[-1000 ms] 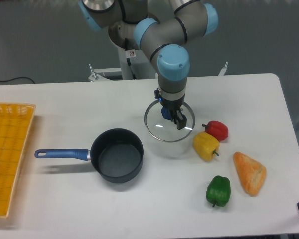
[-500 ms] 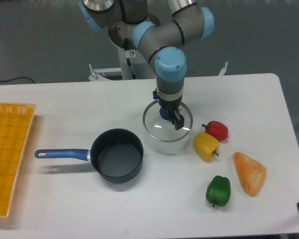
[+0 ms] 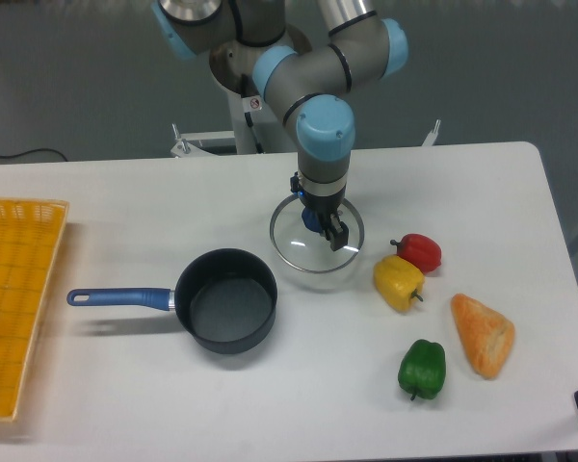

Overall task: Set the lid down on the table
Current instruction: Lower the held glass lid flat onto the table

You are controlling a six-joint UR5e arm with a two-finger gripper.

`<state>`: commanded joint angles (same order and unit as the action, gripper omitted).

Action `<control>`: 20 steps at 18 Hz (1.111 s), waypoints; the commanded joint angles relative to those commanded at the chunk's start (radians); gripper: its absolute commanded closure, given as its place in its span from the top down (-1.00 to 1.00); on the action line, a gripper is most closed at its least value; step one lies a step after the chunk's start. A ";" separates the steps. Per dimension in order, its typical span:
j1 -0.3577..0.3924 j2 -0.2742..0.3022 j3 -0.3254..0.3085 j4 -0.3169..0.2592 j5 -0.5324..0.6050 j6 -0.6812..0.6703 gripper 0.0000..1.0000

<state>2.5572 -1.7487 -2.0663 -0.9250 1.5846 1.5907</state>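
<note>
The round glass lid [image 3: 294,245] with its thin metal rim hangs just above the white table [image 3: 154,192], to the right of the saucepan. My gripper [image 3: 320,224] comes down from above and is shut on the lid's blue knob, which shows only partly between the fingers. A faint shadow lies on the table under the lid. The dark saucepan [image 3: 225,300] with its blue handle sits open to the lower left of the lid.
Right of the lid lie a red pepper [image 3: 419,251] and a yellow pepper [image 3: 398,282]; a green pepper [image 3: 422,369] and a bread piece [image 3: 482,334] sit nearer the front. A yellow woven tray [image 3: 14,289] lies at the left edge.
The gripper and the lid have shifted a little to the left and toward the back of the table. The lid looks lower now.
</note>
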 joint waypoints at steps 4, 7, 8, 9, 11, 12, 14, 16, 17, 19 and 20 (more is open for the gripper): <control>-0.005 0.000 -0.005 0.006 0.000 0.000 0.04; -0.006 -0.003 -0.009 0.012 0.000 -0.002 0.04; -0.006 -0.005 -0.008 0.014 0.002 -0.002 0.04; -0.008 -0.006 -0.009 0.014 0.002 -0.002 0.04; -0.008 -0.008 -0.008 0.014 0.002 -0.002 0.04; -0.008 -0.012 -0.008 0.014 0.002 -0.002 0.04; -0.009 -0.020 -0.008 0.014 0.003 -0.002 0.04; -0.009 -0.021 -0.008 0.015 0.003 -0.002 0.04; -0.009 -0.026 -0.009 0.020 0.003 -0.002 0.04; -0.011 -0.035 -0.008 0.028 0.005 -0.002 0.04; -0.012 -0.040 -0.008 0.035 0.005 -0.003 0.04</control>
<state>2.5449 -1.7886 -2.0739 -0.8898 1.5892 1.5877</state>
